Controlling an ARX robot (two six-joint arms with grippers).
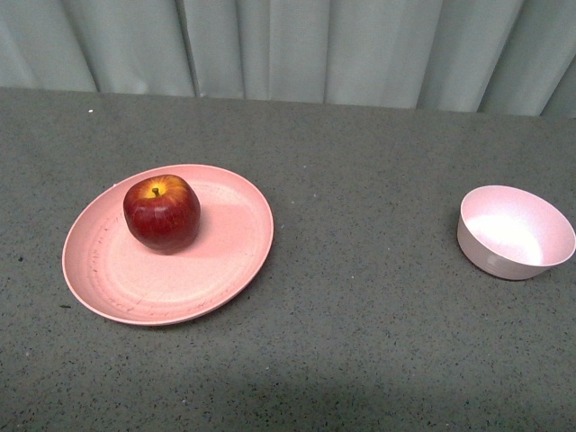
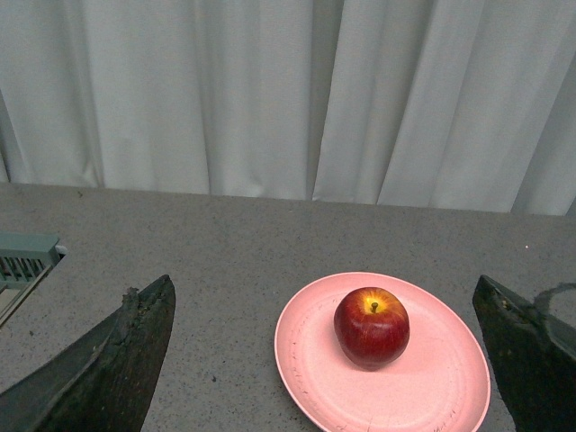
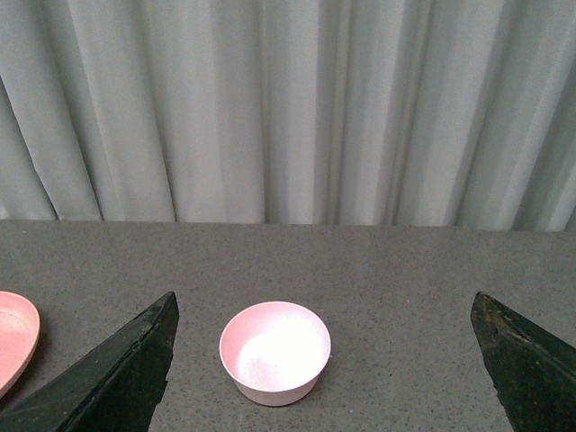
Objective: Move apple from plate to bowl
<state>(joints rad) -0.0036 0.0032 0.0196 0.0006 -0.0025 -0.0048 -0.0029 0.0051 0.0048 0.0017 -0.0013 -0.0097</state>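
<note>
Both pairs of fingers are spread wide and hold nothing. The left gripper [image 2: 324, 286] has two dark fingers [image 2: 126, 360] far apart, with empty air between them. The right gripper [image 3: 324, 301] looks the same, its fingers [image 3: 126, 369] wide apart too. Neither arm shows in the front view.

The apple [image 1: 162, 212] sits on the pink plate [image 1: 180, 270]. It is on the back left part of the plate, not in the middle. It stands up straight, with its little brown stem and yellow patch on top. It is round, so no side is longer than another. The fingers can come at it from any side.

From the left wrist view, the apple [image 2: 372, 328] lies ahead of the left fingers and lower down, in the gap between them. The plate [image 2: 432, 378] is under it. The left arm is the near one, so I think it should do the grab. It needs to go forward and down, then close around the apple's sides.

The bowl [image 1: 495, 261] is empty. It sits on the grey table [image 1: 360, 315], well apart from the plate, off to the right. The right gripper faces the bowl [image 3: 270, 387], and just the edge of the plate [image 3: 13, 337] shows there. The bowl is only about one and a half times as wide as the apple, so the drop has to be neat. The job has not begun.
</note>
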